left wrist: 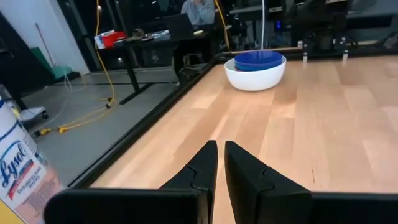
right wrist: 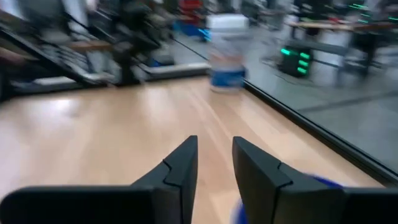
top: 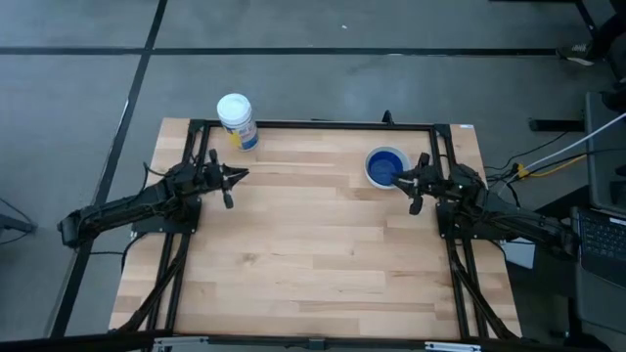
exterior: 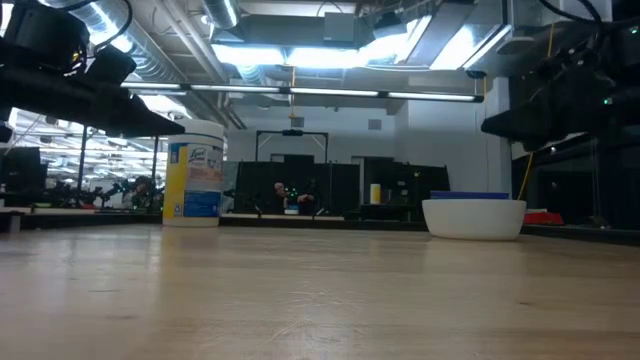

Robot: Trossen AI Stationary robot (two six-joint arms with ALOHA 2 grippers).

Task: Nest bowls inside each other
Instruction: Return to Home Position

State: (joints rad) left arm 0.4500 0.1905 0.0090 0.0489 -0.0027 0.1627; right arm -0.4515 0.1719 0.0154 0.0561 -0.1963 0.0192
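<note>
A white bowl (left wrist: 255, 78) stands on its base at the far right of the table, with a dark blue bowl (left wrist: 258, 60) nested inside it. In the high view this stack (top: 386, 166) shows blue from above. My right gripper (top: 396, 180) hovers level by the stack's near right rim, raised above the table. Its fingers are open (right wrist: 214, 158) with nothing between them. My left gripper (top: 243, 175) is at the far left, level, pointing across the table toward the stack. Its fingers (left wrist: 221, 163) are shut with only a slit between them, and they hold nothing.
A white cylindrical wipes container (top: 237, 120) with a blue-yellow label stands upright at the far left edge, just beyond my left gripper. Bare wooden tabletop (top: 313, 254) stretches over the middle and near side. A black frame (top: 313, 125) runs along the far edge.
</note>
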